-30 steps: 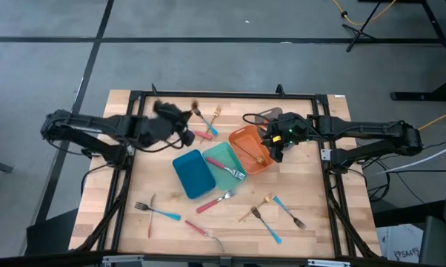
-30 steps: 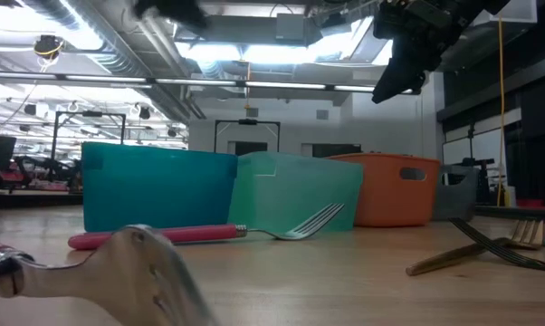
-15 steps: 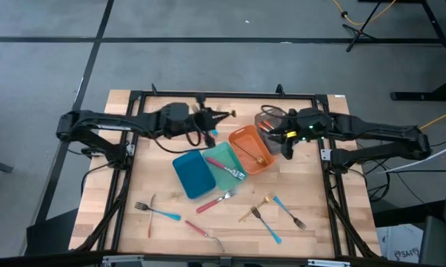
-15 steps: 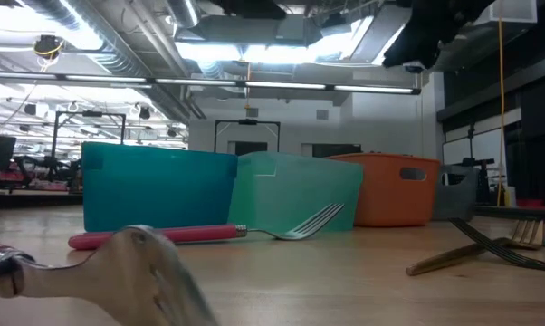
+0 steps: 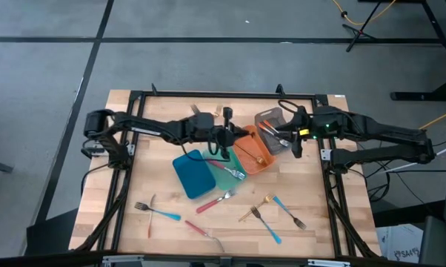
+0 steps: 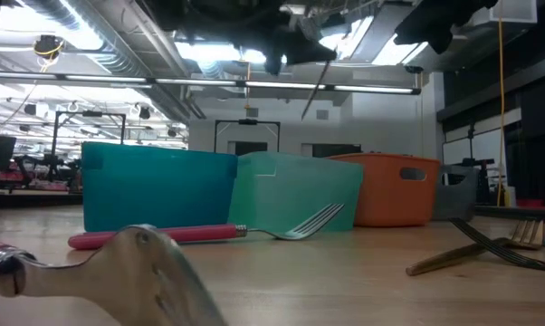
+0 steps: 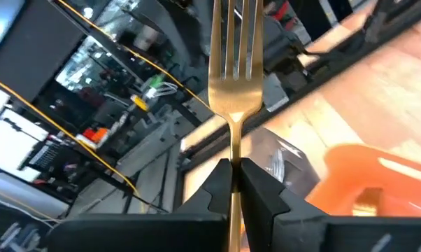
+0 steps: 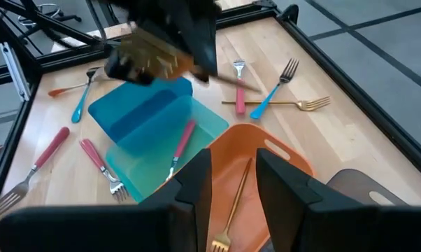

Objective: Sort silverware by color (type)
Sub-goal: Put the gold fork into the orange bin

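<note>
wood table with black frame rails, grey floor around it; low view looks into a workshop with ceiling lights and ducts. blue tray, teal tray, orange tray and grey tray sit side by side mid-table. left gripper hangs over the teal/orange trays, fingers clamped on a gold fork, tines pointing away from the wrist. right gripper hovers at the grey tray's near edge, fingers apart, nothing between them. another gold fork lies in the orange tray, a pink-handled fork in the teal tray. loose silverware is scattered on the near table.
</note>
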Robot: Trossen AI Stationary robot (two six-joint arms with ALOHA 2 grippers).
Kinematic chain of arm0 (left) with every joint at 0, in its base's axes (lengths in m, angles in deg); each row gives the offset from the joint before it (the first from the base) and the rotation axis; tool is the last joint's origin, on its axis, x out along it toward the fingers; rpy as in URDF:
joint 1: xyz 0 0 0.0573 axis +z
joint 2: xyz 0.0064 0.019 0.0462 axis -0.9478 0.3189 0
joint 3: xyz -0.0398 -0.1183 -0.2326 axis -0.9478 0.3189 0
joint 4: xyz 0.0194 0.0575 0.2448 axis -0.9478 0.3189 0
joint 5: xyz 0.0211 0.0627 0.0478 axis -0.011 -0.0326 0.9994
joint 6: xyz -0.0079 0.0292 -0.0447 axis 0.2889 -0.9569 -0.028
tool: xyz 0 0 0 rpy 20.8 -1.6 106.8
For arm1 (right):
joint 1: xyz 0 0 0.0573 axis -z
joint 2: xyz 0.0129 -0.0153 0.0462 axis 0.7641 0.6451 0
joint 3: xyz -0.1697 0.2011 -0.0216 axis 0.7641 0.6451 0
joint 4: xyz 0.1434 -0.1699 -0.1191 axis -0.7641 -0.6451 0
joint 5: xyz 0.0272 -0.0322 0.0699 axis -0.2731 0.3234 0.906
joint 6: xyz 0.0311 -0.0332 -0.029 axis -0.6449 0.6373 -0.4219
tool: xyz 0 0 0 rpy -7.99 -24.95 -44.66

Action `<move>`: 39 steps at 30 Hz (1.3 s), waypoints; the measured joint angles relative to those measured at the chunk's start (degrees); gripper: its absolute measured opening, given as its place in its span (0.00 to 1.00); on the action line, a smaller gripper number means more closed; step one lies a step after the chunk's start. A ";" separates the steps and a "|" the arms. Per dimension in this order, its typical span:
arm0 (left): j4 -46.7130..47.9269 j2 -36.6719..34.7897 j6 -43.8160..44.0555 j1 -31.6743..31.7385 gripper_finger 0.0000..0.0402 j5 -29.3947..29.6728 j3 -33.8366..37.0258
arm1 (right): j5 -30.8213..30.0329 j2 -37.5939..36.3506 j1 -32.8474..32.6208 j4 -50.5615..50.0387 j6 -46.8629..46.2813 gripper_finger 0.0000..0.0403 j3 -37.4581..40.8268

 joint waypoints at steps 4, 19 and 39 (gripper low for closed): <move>-0.16 2.89 0.18 -0.55 0.02 -0.06 0.00 | -0.02 0.70 0.00 -0.07 -0.02 0.26 0.00; 1.03 9.90 2.05 -0.96 0.02 -0.11 0.00 | -1.40 3.82 0.01 0.10 -0.04 0.26 0.00; 7.78 13.09 4.05 -0.55 0.02 -0.95 0.00 | -1.36 9.80 0.02 0.00 -0.04 0.26 0.00</move>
